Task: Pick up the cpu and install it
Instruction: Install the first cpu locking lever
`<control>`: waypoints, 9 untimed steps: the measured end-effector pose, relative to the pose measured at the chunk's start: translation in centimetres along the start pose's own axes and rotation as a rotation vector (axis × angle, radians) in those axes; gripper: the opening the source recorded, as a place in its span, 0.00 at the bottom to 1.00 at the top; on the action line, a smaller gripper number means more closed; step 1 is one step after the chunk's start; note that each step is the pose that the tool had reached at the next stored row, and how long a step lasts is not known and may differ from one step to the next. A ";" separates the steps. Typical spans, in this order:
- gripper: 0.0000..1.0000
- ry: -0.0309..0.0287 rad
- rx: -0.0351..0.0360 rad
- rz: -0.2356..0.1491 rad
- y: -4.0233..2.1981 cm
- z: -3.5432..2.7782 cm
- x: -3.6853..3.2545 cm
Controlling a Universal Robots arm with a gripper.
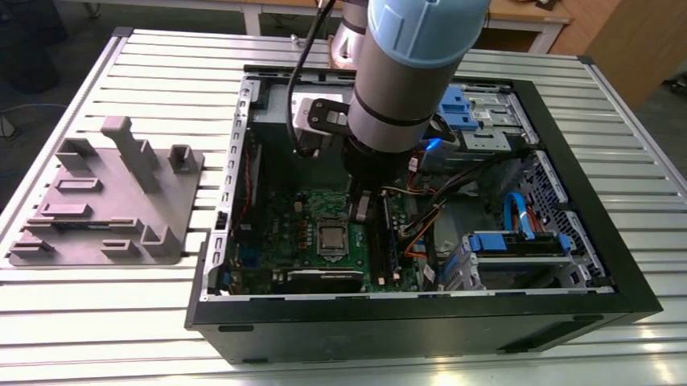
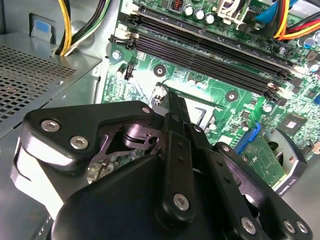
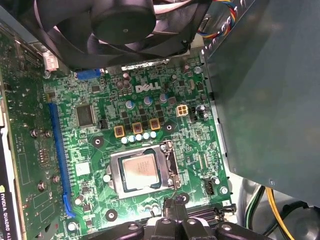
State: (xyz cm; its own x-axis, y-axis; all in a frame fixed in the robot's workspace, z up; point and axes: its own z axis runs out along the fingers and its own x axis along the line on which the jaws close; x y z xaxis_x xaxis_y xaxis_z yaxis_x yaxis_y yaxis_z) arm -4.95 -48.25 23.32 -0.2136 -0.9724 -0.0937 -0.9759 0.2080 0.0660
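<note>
Already the cpu sits socketed beside the fan.

cpu: small flat square chip, pale silvery-grey metal top
pose: lying flat, top face up
seat: inside the motherboard's square socket, metal frame around it
place: just ahead of the gripper's fingertips, apart from them, not held

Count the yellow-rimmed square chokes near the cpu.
3, first wrist view, in a row between cpu and fan: end choke, middle choke, other end choke. More may be hidden.
</note>
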 end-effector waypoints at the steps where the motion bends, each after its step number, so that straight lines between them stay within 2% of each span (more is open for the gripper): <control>1: 0.10 0.0000 0.0001 0.000 0.00 0.00 0.00; 5: 0.10 -0.0020 0.0051 -0.005 -0.01 0.00 0.00; 9: 0.10 -0.0006 0.0056 -0.005 -0.01 0.00 0.01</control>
State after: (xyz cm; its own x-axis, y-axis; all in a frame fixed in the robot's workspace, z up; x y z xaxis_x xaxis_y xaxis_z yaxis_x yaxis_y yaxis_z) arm -4.95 -48.26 23.32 -0.2085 -0.9734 -0.0946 -0.9772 0.2035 0.0599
